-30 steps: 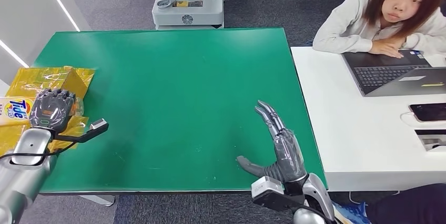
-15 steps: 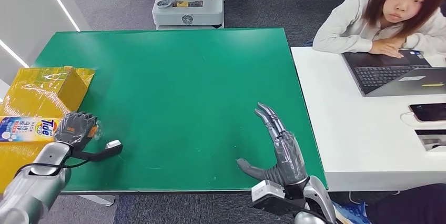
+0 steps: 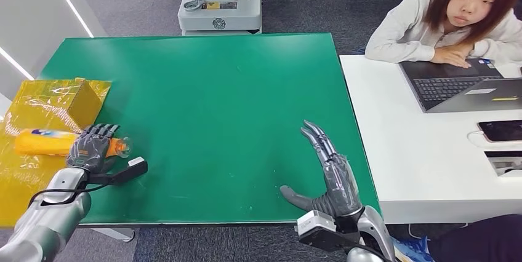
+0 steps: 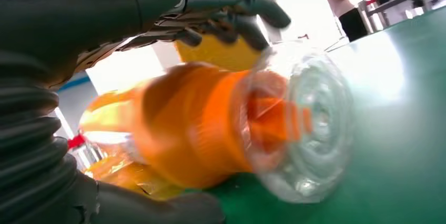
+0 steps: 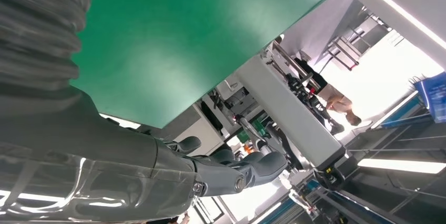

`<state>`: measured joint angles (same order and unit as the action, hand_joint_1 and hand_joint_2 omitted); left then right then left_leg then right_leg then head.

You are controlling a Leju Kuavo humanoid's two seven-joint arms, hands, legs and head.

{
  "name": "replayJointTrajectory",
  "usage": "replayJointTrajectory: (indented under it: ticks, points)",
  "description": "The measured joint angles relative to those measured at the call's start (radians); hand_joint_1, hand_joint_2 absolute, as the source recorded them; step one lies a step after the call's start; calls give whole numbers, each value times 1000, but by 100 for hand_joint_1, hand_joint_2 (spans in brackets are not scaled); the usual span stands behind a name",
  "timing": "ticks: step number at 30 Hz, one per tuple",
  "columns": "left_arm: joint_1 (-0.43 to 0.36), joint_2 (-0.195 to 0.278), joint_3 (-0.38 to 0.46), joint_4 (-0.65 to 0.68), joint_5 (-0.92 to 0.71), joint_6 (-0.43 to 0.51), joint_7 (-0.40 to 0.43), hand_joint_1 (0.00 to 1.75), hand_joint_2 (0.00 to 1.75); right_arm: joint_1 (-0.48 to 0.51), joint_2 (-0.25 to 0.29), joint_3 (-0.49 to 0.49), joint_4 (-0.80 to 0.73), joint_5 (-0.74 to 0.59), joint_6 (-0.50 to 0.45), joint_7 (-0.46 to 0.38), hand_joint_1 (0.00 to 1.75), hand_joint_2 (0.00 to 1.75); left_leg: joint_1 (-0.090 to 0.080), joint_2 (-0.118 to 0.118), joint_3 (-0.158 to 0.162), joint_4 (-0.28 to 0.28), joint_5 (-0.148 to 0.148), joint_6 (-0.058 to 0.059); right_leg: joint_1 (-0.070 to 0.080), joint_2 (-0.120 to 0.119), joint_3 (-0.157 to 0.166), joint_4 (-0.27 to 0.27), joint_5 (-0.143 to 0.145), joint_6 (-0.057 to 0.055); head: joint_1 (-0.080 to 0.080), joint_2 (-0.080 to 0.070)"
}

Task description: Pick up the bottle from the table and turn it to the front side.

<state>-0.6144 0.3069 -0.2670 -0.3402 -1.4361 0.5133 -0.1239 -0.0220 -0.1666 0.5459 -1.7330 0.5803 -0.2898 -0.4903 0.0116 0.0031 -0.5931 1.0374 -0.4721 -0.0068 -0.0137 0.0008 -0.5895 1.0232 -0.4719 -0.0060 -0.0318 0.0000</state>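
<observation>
Left hand [image 3: 92, 149] fingers opened around orange bottle [image 3: 46, 142] (lying sideways) at green counter [image 3: 209, 102] edge, right hand [image 3: 329, 173] fingers spread, empty.

The head camera is looking down from high up at the green table [image 3: 209, 108]. The left wrist camera is sitting very close behind the left hand [image 4: 105, 19], facing along that same table. The right wrist camera is tipped, seeing the green table top [image 5: 200, 29] too.
</observation>
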Motion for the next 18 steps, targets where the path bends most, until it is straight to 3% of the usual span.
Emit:
replayJointTrajectory:
  ticks: [7, 12, 15, 18]
  points:
    - [6, -24, 67, 9, 69, 25, -28, 0, 175, 23, -26, -2, -4, -17, -20, 3, 0, 175, 0, -1, 1, 0, 0, 0, 0, -1, 1, 0, 0, 0, 0, 0]
    - [25, -63, 130, 11, 134, 96, -97, 0, 175, 31, -29, -5, -5, -25, -28, 3, 0, 175, 0, -1, 0, 0, 0, 0, 0, -1, 1, 0, 0, 0, 0, 0]
    - [37, -102, 168, 11, 180, 147, -166, 0, 175, 35, -29, -6, -5, -26, -29, 13, 0, 175, 0, -2, 0, 0, 0, 0, 0, -2, 1, -1, 0, 0, 0, 0]
    - [49, -158, 228, -5, 285, 175, -312, 0, 175, 46, -29, -11, -6, -31, -34, 19, 0, 175, 0, -2, 0, 1, 0, 0, 0, -2, 1, -1, 0, 0, 0, 0]
